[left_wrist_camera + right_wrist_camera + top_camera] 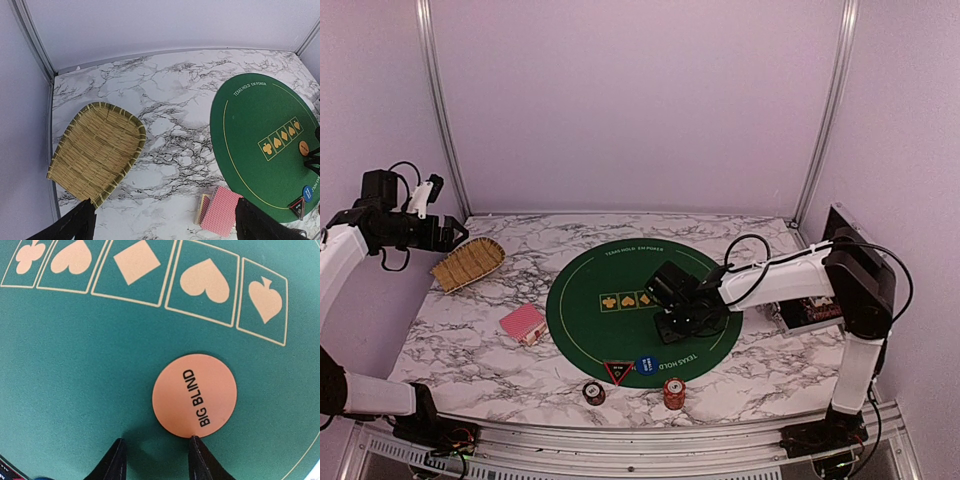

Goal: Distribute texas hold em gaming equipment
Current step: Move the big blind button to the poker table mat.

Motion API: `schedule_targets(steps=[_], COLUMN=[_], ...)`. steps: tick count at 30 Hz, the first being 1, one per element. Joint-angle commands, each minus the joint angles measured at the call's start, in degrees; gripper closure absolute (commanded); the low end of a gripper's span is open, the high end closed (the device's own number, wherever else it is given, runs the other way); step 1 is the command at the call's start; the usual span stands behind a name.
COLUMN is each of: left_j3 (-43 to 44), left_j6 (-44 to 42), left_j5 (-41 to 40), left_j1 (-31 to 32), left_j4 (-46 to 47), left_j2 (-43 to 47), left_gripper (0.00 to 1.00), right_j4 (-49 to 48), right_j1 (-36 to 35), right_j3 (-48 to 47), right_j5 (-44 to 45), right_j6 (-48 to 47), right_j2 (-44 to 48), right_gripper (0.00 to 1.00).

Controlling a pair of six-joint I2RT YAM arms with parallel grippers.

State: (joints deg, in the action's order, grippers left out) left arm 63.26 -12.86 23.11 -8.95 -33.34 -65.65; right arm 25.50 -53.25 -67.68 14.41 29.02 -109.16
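The pink-red-backed deck of cards [523,324] lies on the marble left of the green round mat [610,265]; it also shows in the left wrist view [220,210]. A black-and-red triangular marker [618,373] and a blue button [646,366] sit at the mat's near edge. A dark chip stack [594,392] and an orange chip stack [673,392] stand in front of them. An orange "BIG BLIND" disc [194,395] lies flat on the mat. My right gripper [156,455] is open just above the mat, one fingertip [196,445] at the disc's rim. My left gripper [165,225] is wide open, empty, raised at the far left.
A tan woven basket [468,262] lies at the back left, below my left gripper [453,236]. A silver case [810,312] sits at the right edge, partly behind the right arm. The right gripper [670,322] hides the orange disc in the top view.
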Motion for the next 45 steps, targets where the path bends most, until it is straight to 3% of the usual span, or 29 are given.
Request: schedule_targets(steps=[1, 9, 25, 45], left_j3=[1.84, 2.05, 2.3, 2.22], left_j6=[0.03, 0.12, 0.12, 0.05], left_j5=[1.08, 1.1, 0.33, 0.01], left_j1=[-0.27, -0.28, -0.28, -0.28], left_j4=[-1.11, -1.11, -1.08, -1.04], left_j2=[0.35, 0.04, 0.51, 0.45], left_gripper=[0.01, 0.01, 0.01, 0.01], right_j4=[-0.53, -1.12, 1.22, 3.96], right_j1=[1.68, 4.65, 9.36, 19.52], right_j3=[-1.25, -2.58, -14.79, -37.8], right_j5=[-0.61, 0.12, 4.12, 1.36], right_j6=[1.29, 0.48, -5.56, -4.12], right_j2=[-2.14, -3.62, -12.29, -26.99], right_gripper=[0.61, 0.65, 0.73, 0.79])
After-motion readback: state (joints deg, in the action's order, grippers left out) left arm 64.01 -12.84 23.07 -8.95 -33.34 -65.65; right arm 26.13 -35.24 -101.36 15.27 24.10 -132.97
